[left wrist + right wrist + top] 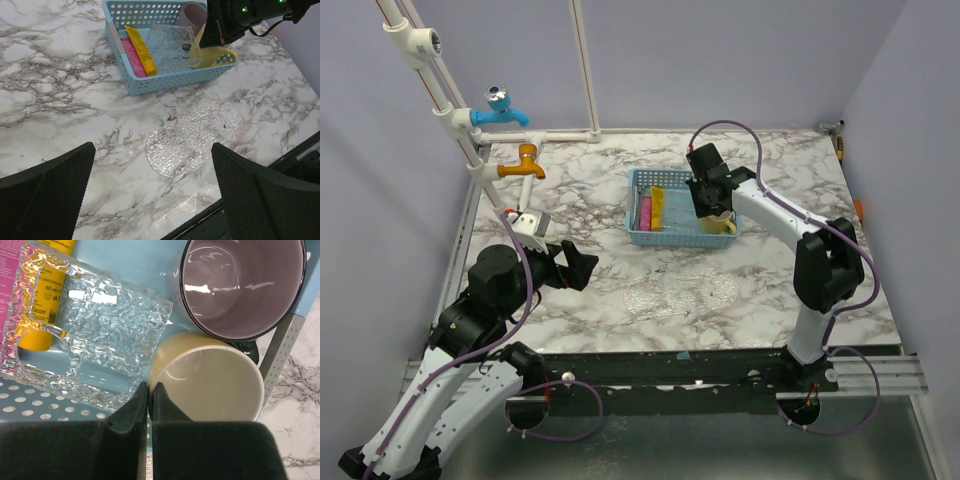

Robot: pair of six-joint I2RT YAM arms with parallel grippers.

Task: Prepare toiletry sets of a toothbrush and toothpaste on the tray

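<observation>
The toothpaste lies in a blue basket (665, 240): a yellow tube (658, 208) next to a pink tube (645, 212). They show again in the left wrist view as the yellow tube (141, 50) and the pink tube (132, 57). My right gripper (150, 386) reaches into the basket and is shut on the rim of a tilted cream mug (210, 385). A clear textured tray (680, 292) lies flat on the marble in front of the basket. My left gripper (582, 265) hovers open and holds nothing, left of the tray. The toothbrush is out of view.
The basket also holds a mauve cup (240, 285) against the mug and a clear textured piece with cutouts (100, 335) over the tubes. A blue tap (502, 112) and an orange tap (525, 165) stick out from white pipes at the back left.
</observation>
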